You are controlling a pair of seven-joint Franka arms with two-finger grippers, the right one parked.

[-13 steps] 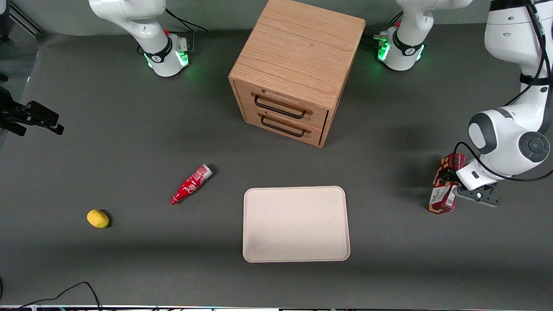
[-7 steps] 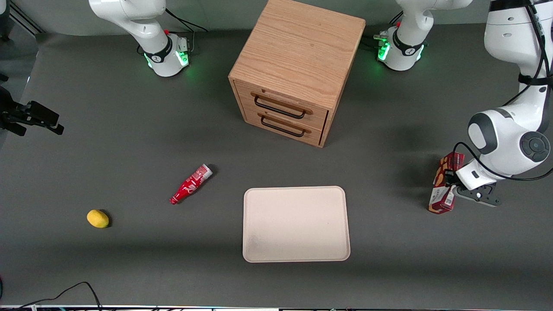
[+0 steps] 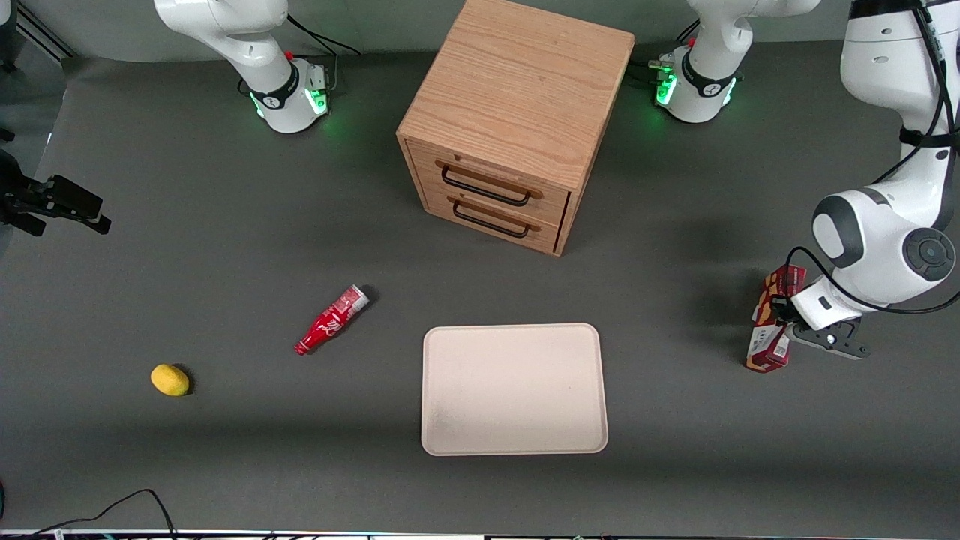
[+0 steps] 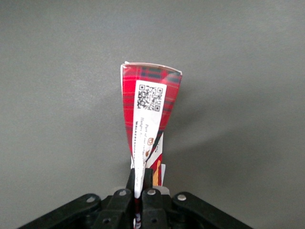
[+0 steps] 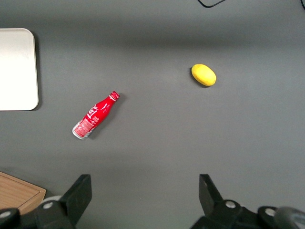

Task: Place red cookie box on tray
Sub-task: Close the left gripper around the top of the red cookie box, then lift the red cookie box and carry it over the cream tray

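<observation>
Long dark-red cardboard cookie box (image 4: 148, 114) gripped by gripper (image 4: 141, 183) fingers; carry to flat cream rectangular tray (image 3: 514, 388) needed next.

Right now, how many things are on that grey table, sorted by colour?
Red: 2, the red cookie box, pinched between the shut jaws of the gripper at the working arm's end of the table, and the bottle
Yellow: 1, the lemon-like fruit
Cream: 1, the tray
Wood: 1, the drawer cabinet
Total: 5
</observation>
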